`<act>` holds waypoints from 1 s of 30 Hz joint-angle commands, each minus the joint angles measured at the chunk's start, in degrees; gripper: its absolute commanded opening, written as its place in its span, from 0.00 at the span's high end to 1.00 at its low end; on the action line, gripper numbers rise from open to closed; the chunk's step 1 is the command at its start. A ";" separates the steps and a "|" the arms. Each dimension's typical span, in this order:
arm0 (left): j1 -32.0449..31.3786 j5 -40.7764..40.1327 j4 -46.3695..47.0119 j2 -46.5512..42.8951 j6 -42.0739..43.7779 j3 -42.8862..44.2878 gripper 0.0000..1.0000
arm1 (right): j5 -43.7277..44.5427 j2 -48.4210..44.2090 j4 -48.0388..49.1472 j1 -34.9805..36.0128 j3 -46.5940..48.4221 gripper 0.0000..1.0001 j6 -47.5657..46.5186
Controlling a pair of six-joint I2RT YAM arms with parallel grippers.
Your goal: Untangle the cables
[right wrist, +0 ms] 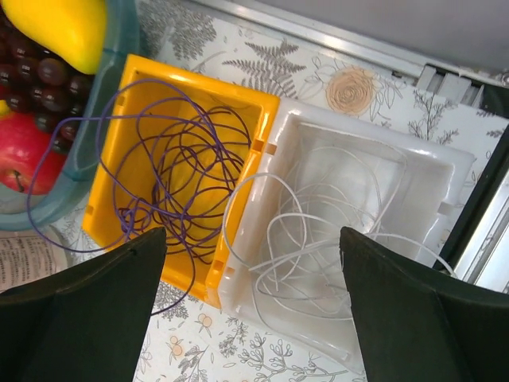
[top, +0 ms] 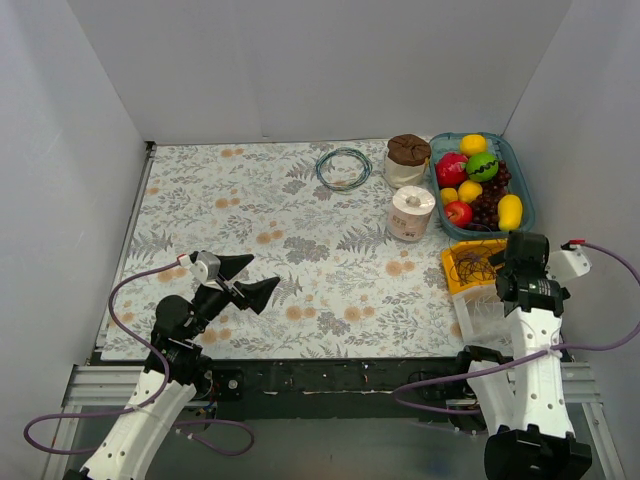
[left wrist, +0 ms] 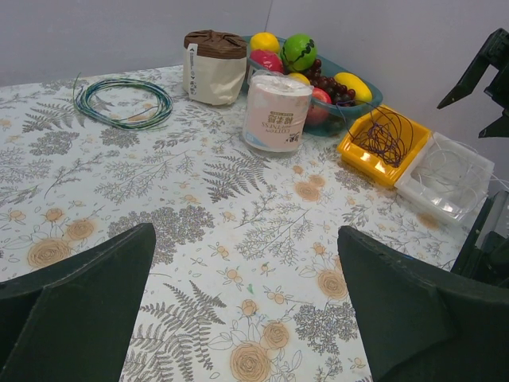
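Two trays are counted: purple cables (right wrist: 159,191) are held in the yellow tray (right wrist: 183,83), white cables (right wrist: 302,239) in the clear tray (right wrist: 445,159). Left gripper (left wrist: 246,235) and right gripper (right wrist: 253,239) are spread, empty.

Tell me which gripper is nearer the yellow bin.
Right. The right gripper hangs just above the yellow bin; the left gripper is far off across the table, at its near left.

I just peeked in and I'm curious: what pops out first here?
The bright fruit in the teal basket at the far right corner grabs you first. Just in front of it, a yellow bin holds a purple cable in messy loops, and a clear tray beside it holds a whitish cable.
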 commanded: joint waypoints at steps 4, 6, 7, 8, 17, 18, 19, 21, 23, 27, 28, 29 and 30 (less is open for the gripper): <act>-0.19 -0.60 0.22 -0.10 0.60 -0.14 0.02 | -5.47 -0.81 6.23 -0.26 9.44 0.03 -22.35; -0.28 -1.99 0.13 -0.19 0.78 -0.31 0.02 | -9.70 -1.78 11.48 -0.17 10.41 0.02 -28.45; -0.19 -2.61 0.13 -0.19 0.86 -0.23 0.02 | -14.85 -2.04 13.09 -0.17 10.41 0.02 -34.83; -0.19 -3.49 0.05 -0.10 1.13 -0.23 0.02 | -17.60 -2.22 14.32 -0.17 10.50 0.02 -37.07; 2.44 -16.06 -2.41 4.29 0.96 0.47 0.02 | -34.43 3.14 21.09 7.11 8.75 0.02 -43.68; 4.10 -16.24 -2.33 4.90 0.43 0.48 0.02 | -32.50 2.96 22.49 11.91 7.78 0.02 -44.73; 5.16 -16.24 -2.24 5.43 -0.27 0.48 0.02 | -30.22 2.79 23.99 14.05 5.86 0.02 -45.35; 8.75 -16.07 -1.98 6.93 -1.24 0.39 0.02 | -29.32 2.44 28.21 19.22 3.65 0.02 -46.58; 11.40 -15.02 -1.63 8.15 -1.68 0.30 0.02 | -27.92 2.52 31.54 21.71 0.15 0.02 -46.85; 18.42 -10.55 -0.92 9.30 -1.25 -0.31 0.02 | -28.70 1.56 39.52 24.96 -7.94 0.02 -46.42; 19.31 -9.83 -0.57 9.48 -1.07 -0.49 0.02 | -29.14 1.30 41.12 25.32 -9.44 0.02 -45.72; 19.93 -8.87 0.04 9.65 -0.46 -0.67 0.02 | -29.23 0.94 42.53 25.58 -10.76 0.02 -45.36; 20.98 -7.64 0.31 10.27 -0.02 -0.93 0.02 | -29.40 0.16 45.68 26.28 -13.47 0.02 -45.01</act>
